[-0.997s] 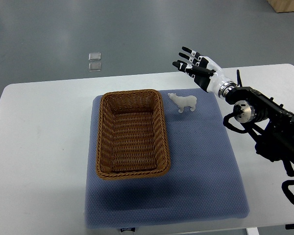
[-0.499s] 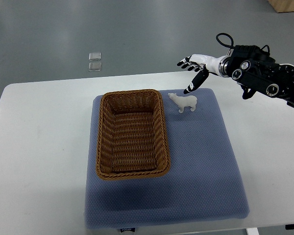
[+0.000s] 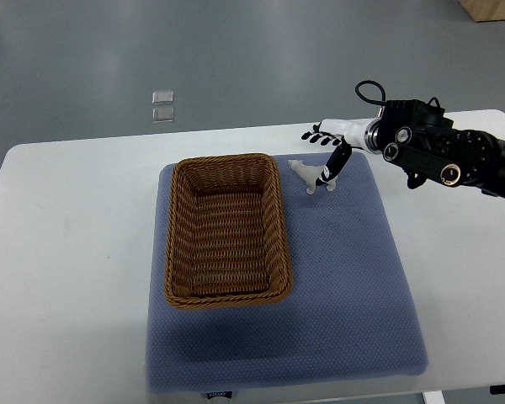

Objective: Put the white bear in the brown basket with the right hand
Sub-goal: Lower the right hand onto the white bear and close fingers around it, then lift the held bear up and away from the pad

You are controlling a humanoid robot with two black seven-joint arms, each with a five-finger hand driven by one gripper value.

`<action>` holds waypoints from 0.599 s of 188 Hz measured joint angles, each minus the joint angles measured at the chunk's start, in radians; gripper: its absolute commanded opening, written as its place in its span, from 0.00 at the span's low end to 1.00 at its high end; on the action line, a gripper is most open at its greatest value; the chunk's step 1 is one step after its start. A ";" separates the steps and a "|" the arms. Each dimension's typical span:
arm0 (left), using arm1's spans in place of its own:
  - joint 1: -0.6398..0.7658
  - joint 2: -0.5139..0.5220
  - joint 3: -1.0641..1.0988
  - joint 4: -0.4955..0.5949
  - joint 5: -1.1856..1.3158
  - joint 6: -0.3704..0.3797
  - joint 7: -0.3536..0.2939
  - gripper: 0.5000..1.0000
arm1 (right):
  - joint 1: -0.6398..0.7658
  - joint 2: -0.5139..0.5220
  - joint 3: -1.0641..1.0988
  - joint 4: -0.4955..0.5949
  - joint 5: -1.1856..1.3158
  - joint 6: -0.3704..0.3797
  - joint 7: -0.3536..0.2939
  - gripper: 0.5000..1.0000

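No text, brand, number or sign can be read anywhere. The only candidate is a small dark tag (image 3: pixel 220 393) on the near edge of the blue mat (image 3: pixel 345 295), at six o'clock from the basket (image 3: pixel 225 229); its light marking is too small to make out.

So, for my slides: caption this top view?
Right hand reaching over white bear beside empty brown basket on blue mat.

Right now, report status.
Right hand open over the white bear, no grasp. Bear on blue mat, beside brown basket. Path clear. Left out of view.
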 measured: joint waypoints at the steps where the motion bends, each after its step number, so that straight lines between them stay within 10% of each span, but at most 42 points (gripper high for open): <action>1: 0.000 0.000 0.000 0.000 0.000 0.000 0.000 1.00 | -0.001 0.000 0.000 0.000 0.000 -0.001 0.000 0.81; 49: 0.000 0.000 0.000 -0.001 0.000 0.000 0.000 1.00 | -0.037 0.034 -0.001 -0.007 -0.002 -0.046 0.000 0.63; 113: 0.000 0.000 0.000 -0.001 0.000 0.000 0.000 1.00 | -0.064 0.040 -0.018 -0.017 -0.006 -0.079 0.000 0.08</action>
